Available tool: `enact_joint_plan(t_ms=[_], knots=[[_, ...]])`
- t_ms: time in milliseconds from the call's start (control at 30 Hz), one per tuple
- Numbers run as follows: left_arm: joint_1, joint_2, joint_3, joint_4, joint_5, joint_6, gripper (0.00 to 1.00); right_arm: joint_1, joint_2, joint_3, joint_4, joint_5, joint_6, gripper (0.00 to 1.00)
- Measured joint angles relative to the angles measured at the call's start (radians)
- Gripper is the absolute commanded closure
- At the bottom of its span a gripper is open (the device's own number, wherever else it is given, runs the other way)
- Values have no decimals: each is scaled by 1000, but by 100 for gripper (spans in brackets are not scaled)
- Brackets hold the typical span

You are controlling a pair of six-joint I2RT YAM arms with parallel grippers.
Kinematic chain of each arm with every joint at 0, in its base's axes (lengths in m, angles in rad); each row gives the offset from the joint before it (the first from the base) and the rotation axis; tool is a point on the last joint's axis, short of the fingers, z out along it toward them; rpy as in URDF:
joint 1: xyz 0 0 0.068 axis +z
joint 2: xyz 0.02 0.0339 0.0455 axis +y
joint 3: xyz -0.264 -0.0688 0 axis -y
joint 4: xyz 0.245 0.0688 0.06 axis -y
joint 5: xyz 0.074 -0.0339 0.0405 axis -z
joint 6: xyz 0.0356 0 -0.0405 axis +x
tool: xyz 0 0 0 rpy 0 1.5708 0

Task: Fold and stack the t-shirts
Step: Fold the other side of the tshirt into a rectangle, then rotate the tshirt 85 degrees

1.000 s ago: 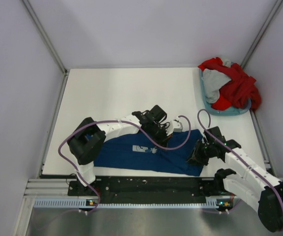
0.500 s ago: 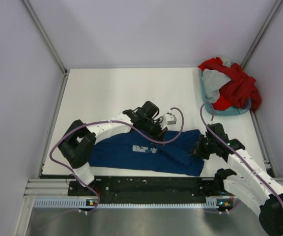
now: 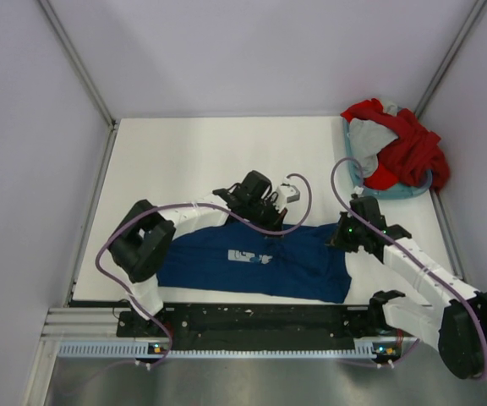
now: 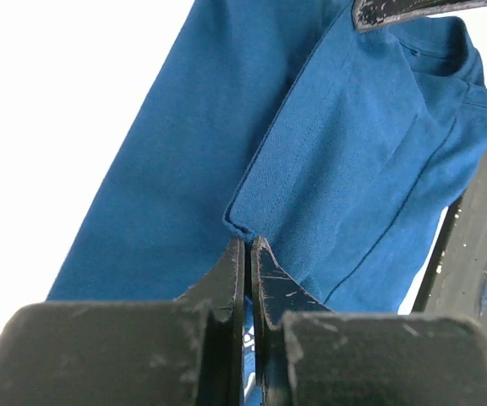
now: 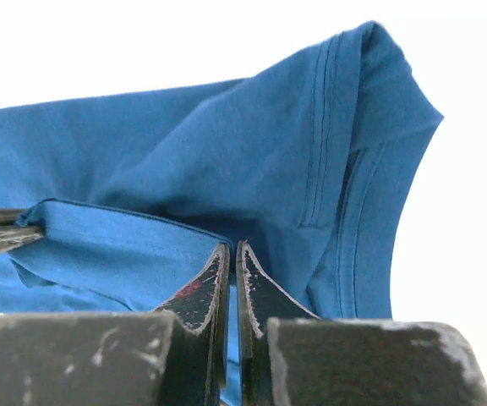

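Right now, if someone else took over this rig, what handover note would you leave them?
Grippers: the left gripper is shut on a folded edge along the far side of the navy blue t-shirt. The right gripper is shut on its hem at the right end.
Things: the shirt lies spread along the near edge of the table, print up. The red t-shirt and grey t-shirt are heaped in the light blue basket, far right.
Done: one shirt laid out and gripped; no finished fold, no stack.
Left: fold it, fold the others, stack all.
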Motion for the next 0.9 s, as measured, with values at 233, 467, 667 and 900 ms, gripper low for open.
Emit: enact_joint_plan(t_ms=[233,467,667,900], knots=[[0,55,0,35,-57,-29,100,-26,81,0,95,3,-23,100],[0,83,8,29,-104,-33,64,-27,130,0,133,1,-38,79],[1,90,72,-49,-151,-4,48,-29,120,34,53,55,-57,61],[2,21,103,-119,-144,39,56,-32,33,84,5,71,-69,80]])
